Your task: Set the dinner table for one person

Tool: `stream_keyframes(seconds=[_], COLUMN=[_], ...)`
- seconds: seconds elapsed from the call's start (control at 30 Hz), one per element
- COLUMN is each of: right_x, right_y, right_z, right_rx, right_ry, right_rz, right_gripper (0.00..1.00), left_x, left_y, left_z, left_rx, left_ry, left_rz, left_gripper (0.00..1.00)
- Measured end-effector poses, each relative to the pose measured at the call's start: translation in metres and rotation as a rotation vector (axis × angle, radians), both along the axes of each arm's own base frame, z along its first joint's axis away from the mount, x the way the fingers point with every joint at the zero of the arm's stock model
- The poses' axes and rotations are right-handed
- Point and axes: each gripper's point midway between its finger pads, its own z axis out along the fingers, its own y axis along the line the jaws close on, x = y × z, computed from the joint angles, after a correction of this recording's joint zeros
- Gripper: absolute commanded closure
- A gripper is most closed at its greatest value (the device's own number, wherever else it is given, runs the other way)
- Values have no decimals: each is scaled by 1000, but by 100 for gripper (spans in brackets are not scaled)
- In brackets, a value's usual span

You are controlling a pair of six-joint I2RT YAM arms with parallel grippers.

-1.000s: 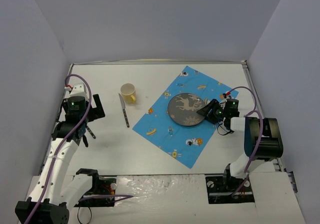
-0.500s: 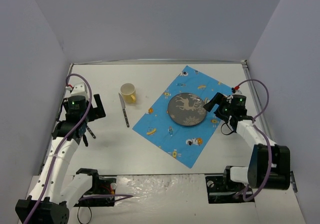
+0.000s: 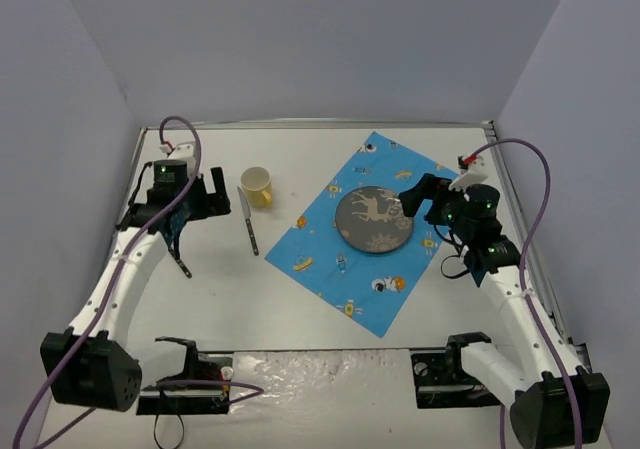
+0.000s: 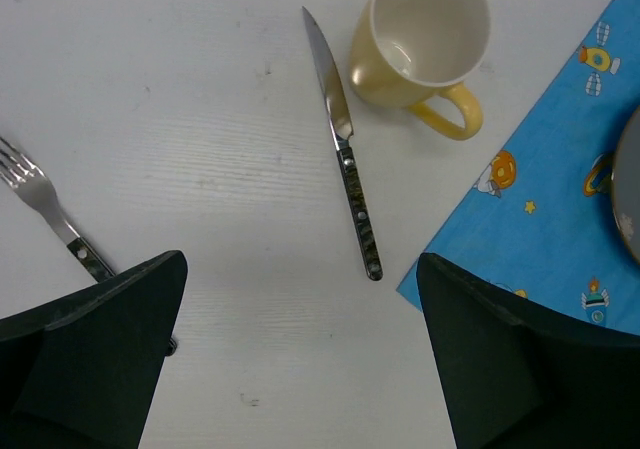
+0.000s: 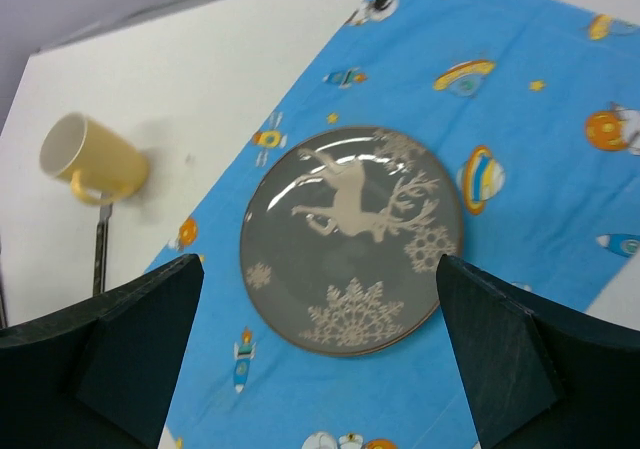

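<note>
The left tool (image 4: 300, 289) and right tool (image 5: 320, 279) were held spread and empty above the desk (image 3: 300, 304), which underlay everything. The knife (image 4: 345, 154) lay flat just beside the mug (image 4: 420, 39); a careless pinch could skid it or knock the mug.

Soft overhead light is casting faint shadows; the glossy grey round plate (image 5: 350, 239) is glinting toward 12 o'clock; the pale yellow ceramic mug (image 5: 92, 157) is appearing slightly blurred.
</note>
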Motion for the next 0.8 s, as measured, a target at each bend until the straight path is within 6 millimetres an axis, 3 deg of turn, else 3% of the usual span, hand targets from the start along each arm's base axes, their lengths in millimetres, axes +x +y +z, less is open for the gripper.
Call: stream_keyframes(seconds=[0.1,0.2,0.4,0.67,0.8], right_x=[-7,-10,-15,-19,-21], right_y=[21,28,40,50,54], right_z=[-6,-12,-16,-17,-17], right_rx=[-22,-36,-57,-56,-53], right_ry=[18,33,37,39,40], right_rz=[81,116,181,228,248], right_gripper=[0,0,0,0,0], left_x=[30,59,128,166,171], left_y=[-15,-25,-36,-56,-63], left_z=[10,14,5,-40,-54], left_rx=[-11,11,101,124,132], left_ry=[-4,10,48,148,175], left_rz=[-43,-95,-208,-400,-468], left_gripper=[3,5,16,38,50])
